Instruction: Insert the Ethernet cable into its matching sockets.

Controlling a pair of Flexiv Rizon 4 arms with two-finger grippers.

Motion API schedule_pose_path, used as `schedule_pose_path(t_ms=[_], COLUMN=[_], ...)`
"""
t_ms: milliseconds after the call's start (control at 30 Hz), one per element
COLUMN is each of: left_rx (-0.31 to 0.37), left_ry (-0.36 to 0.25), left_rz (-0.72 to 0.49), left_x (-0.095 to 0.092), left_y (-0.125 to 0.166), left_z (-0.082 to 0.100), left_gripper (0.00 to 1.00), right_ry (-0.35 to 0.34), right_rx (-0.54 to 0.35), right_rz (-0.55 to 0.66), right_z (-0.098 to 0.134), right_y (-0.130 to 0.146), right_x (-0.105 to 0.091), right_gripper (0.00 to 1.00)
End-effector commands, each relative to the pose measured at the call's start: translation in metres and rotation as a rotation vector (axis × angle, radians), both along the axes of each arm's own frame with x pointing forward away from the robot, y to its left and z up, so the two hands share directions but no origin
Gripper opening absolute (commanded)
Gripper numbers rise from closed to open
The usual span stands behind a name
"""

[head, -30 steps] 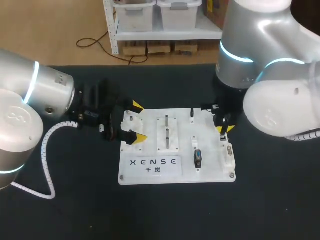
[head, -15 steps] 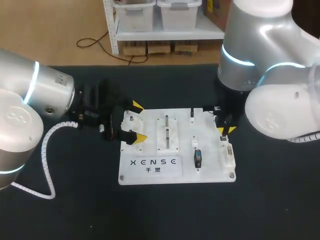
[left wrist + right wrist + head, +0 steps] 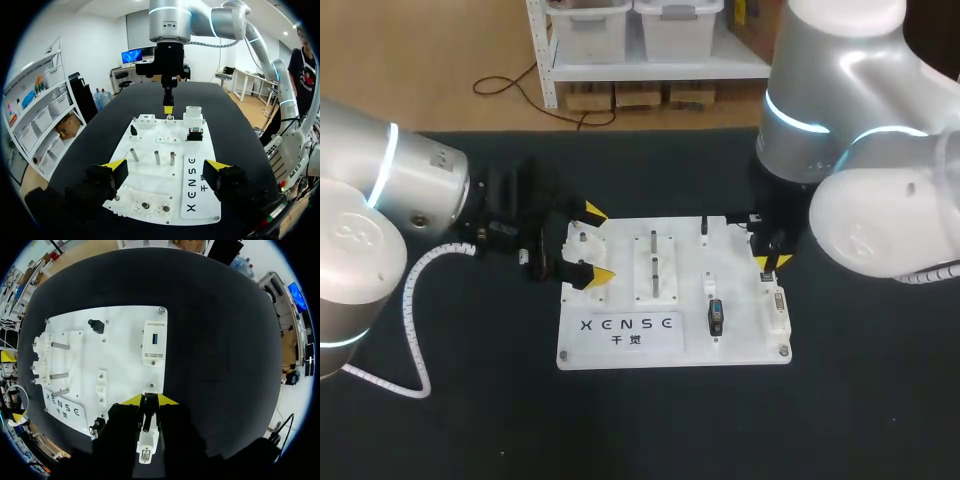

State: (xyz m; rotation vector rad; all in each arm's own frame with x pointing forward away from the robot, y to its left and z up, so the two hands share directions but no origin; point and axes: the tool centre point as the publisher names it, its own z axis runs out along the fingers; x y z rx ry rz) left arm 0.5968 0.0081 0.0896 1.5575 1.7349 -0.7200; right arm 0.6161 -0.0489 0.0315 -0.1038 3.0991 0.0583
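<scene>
A white practice board (image 3: 620,350) lies mid-table with pegs and socket blocks. At its right edge my right gripper (image 3: 770,262) points down over a white socket block (image 3: 777,310). In the right wrist view the right gripper (image 3: 150,401) stands narrow, shut on a small dark plug (image 3: 146,416) just above that socket block (image 3: 145,447). From the left wrist view the same right gripper (image 3: 168,109) hangs over the board's far end. My left gripper (image 3: 595,243) is open at the board's left edge; the left gripper (image 3: 165,167) has nothing between its fingers but the board.
Another white block with a blue-faced connector (image 3: 715,318) sits left of the right gripper. A black knob (image 3: 705,228) and three metal pegs (image 3: 156,157) stand on the board. Dark tabletop (image 3: 650,430) surrounds the board.
My right arm has shifted slightly to the right and a touch toward the front, then held still. The left arm has not moved.
</scene>
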Motion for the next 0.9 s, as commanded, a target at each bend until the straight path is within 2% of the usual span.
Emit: schedule_pose_path(t_ms=[33, 900], left_rx=[-0.004, -0.004], left_ry=[-0.003, -0.003], left_rz=[0.0, 0.0], left_x=[0.0, 0.0], left_y=[0.001, 0.001], left_z=[-0.001, -0.001], left_gripper=[1.0, 1.0], right_ry=[0.002, 0.037], right_rx=[0.001, -0.016], right_rz=[0.001, 0.031], right_z=[-0.001, -0.027], right_y=[0.0, 0.001], right_x=[0.001, 0.002], right_gripper=[0.0, 0.0])
